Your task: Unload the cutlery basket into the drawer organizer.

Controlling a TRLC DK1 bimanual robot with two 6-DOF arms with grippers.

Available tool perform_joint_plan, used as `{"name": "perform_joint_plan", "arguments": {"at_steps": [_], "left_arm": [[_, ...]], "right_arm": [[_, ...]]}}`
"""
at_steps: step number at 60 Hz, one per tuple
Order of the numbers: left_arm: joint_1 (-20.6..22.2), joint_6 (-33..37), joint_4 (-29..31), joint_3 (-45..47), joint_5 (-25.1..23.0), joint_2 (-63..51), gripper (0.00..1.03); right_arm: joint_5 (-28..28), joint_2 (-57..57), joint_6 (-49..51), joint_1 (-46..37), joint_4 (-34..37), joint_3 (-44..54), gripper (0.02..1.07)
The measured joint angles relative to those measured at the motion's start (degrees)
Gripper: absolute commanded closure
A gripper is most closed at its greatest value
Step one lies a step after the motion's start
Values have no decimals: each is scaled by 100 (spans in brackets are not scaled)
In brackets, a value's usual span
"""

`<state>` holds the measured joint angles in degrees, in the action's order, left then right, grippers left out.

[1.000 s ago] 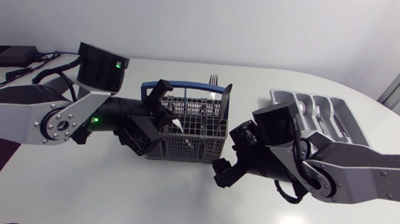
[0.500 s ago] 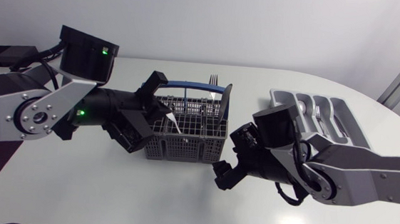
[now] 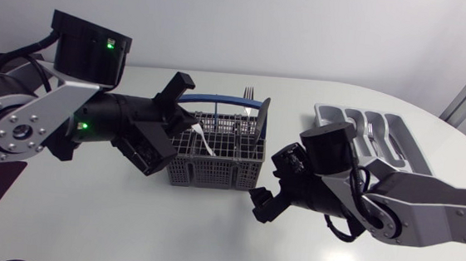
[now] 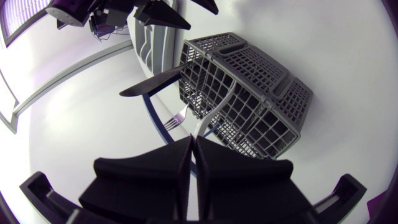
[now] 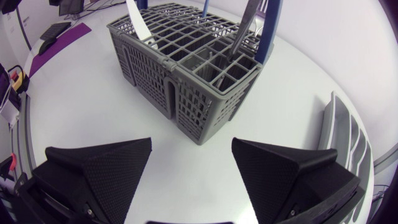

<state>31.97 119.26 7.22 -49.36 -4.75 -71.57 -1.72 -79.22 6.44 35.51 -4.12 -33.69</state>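
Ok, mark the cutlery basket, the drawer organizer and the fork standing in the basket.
cutlery basket (image 3: 217,175): head view, front mesh wall.
drawer organizer (image 3: 333,113): head view, bare rim at its end.
fork (image 3: 250,91): head view, tines above the basket.

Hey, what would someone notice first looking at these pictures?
The grey cutlery basket sits mid-table with a fork standing in it. The left tool is shut on a pale utensil at the basket's left end, while the right tool hangs open beside the basket.
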Motion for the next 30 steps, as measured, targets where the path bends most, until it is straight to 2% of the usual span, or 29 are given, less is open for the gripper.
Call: {"name": "perform_joint_plan", "arguments": {"at_steps": [24,30], "left_arm": [[11,-98,203,-26,271,522,100],[94,-599,710,-297,629,579,100]], "right_arm": [[219,608,66,221,48,160,14],[376,914,122,361,87,269,14]]}}
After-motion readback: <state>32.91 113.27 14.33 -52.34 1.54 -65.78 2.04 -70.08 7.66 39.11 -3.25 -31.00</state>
